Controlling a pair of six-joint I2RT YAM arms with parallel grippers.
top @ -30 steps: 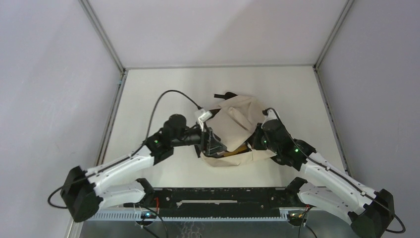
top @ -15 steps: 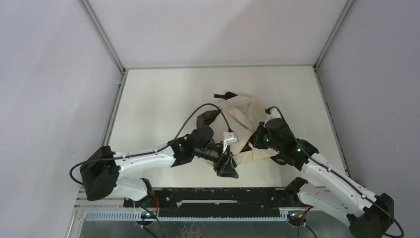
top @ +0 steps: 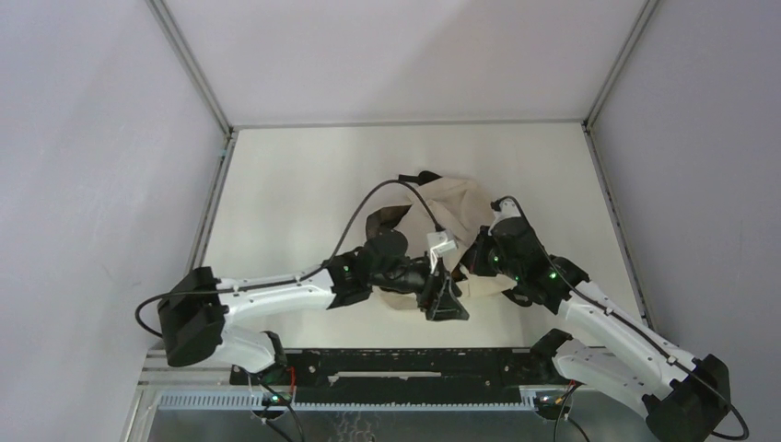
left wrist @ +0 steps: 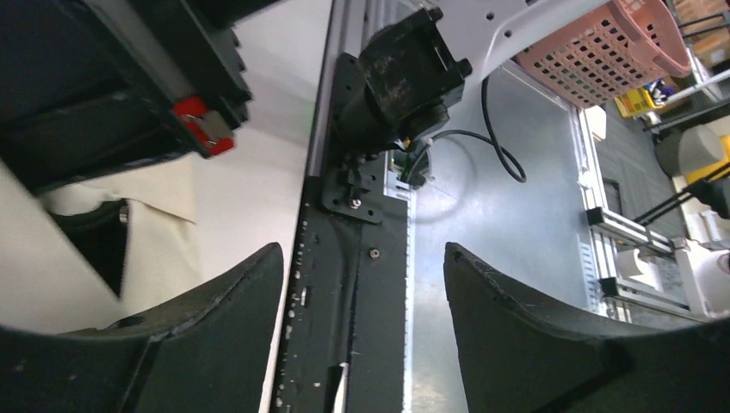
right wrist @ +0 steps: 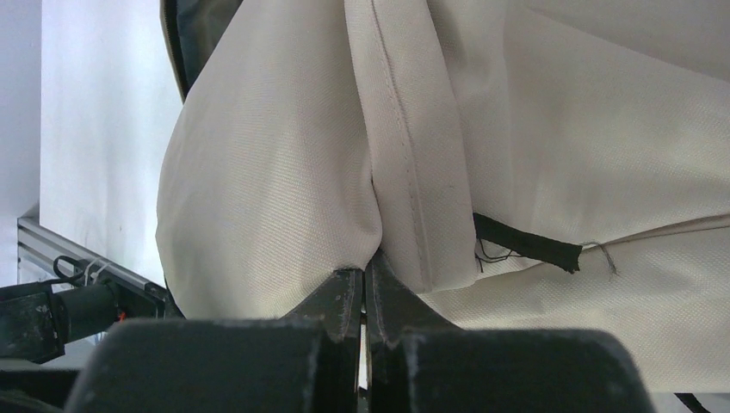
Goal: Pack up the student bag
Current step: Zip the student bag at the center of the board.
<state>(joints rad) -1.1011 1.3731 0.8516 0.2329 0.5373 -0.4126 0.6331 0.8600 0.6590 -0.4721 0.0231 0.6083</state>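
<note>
**Packing the bag: one hand holds, one hand is free.** The right gripper (right wrist: 366,280) is pinched shut on a fold of the bag (right wrist: 275,172). Cream canvas bulges just beyond its fingertips, and a frayed black trim (right wrist: 525,245) lies to the right of the pinch. The left gripper (left wrist: 361,258) is spread wide with nothing between its fingers. It points at the black rail (left wrist: 349,344), with bag canvas and a dark gap off to its left side. From above, the two hands lie close together at the bag's near side.

The step is probably holding the bag while the free hand fetches or reaches in. To do it well, the right pinch should hold firm on the fold without dragging the soft canvas. The left hand should enter by the dark gap, clear of straps and its own cable.
</note>
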